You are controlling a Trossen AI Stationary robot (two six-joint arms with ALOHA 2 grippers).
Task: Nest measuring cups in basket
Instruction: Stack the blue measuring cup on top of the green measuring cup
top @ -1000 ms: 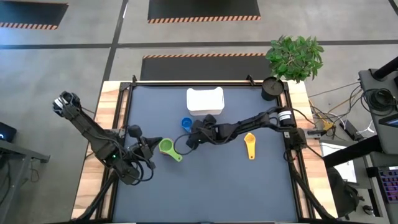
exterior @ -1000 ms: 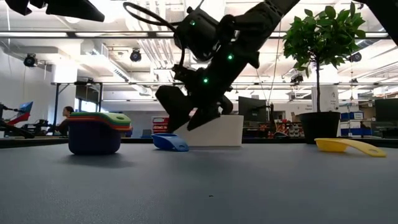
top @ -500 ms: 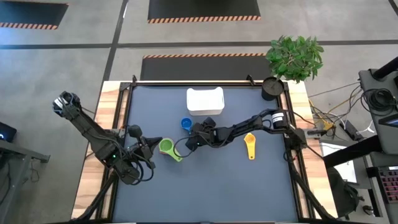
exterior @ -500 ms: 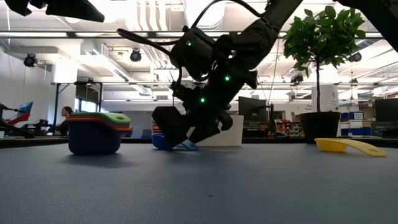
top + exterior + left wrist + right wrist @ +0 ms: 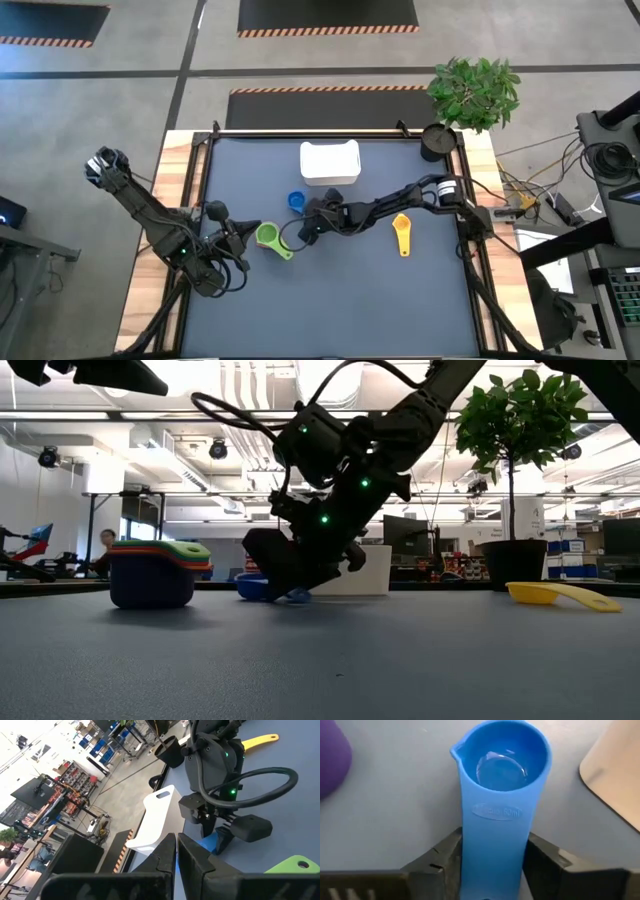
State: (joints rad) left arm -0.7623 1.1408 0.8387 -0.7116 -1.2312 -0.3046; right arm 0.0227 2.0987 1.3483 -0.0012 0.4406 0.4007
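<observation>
A blue measuring cup point(image 5: 297, 201) sits open side up on the dark table, just near of the white basket point(image 5: 330, 163). My right gripper point(image 5: 309, 224) is down at it, with the cup's handle between its fingers point(image 5: 495, 855). A stack of nested cups, purple at the bottom and green on top point(image 5: 160, 572), stands left of it point(image 5: 268, 237). A yellow cup point(image 5: 402, 235) lies alone toward the right. My left gripper point(image 5: 243, 231) waits shut beside the green-topped stack, its fingers together in its wrist view point(image 5: 176, 852). My right gripper has the blue cup's flat handle point(image 5: 495, 840) between its two fingers point(image 5: 447, 862), one on each long edge. It comes slanting down from the table's right side, along the handle. The bowl point(image 5: 252, 586) rests on the table.
A black round pot point(image 5: 437, 142) stands at the far right corner with a plant in it. The basket point(image 5: 372, 569) shows close behind the right gripper. Black rails frame the table top. The near half of the table holds nothing.
My right gripper has come down from just above the table onto the blue cup's handle. The cup has slid slightly toward the table's left, and in the low view its bowl now shows left of the gripper. The left arm has kept still.
</observation>
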